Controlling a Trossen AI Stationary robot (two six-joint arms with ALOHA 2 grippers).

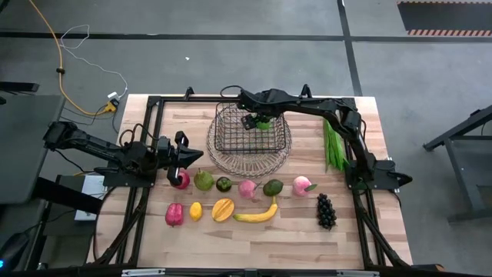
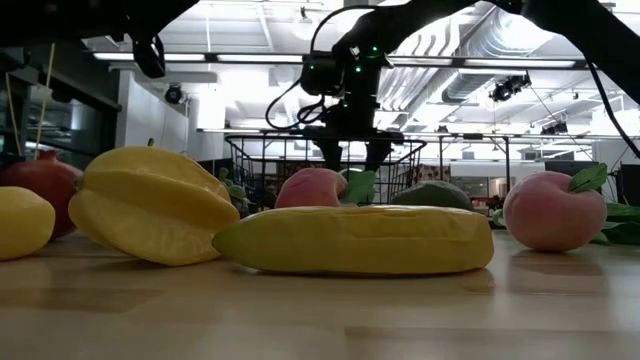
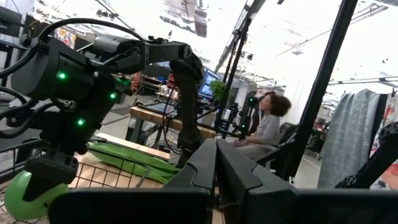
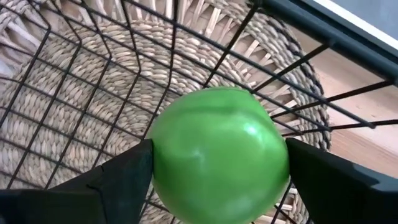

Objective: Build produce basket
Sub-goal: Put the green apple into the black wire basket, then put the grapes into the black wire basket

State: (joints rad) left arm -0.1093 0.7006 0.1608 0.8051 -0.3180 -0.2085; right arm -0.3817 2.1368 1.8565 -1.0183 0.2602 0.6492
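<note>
Right wrist view, right end effector [image 4: 217, 168] grasping green apple [image 4: 217, 152] over basket [image 4: 74, 124], apple's underside hidden; left end effector [image 3: 214, 168] clenched.

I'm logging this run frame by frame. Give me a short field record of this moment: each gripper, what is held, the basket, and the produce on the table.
right gripper: over the basket, fingers on either side of a green apple
apple: inside the basket's rim, above its wire bottom; contact with bottom cannot be told
left gripper: shut, empty, by the table's left side beside a red fruit
table: produce in two rows, including starfruit, banana, grapes
green husk: right of basket
</note>
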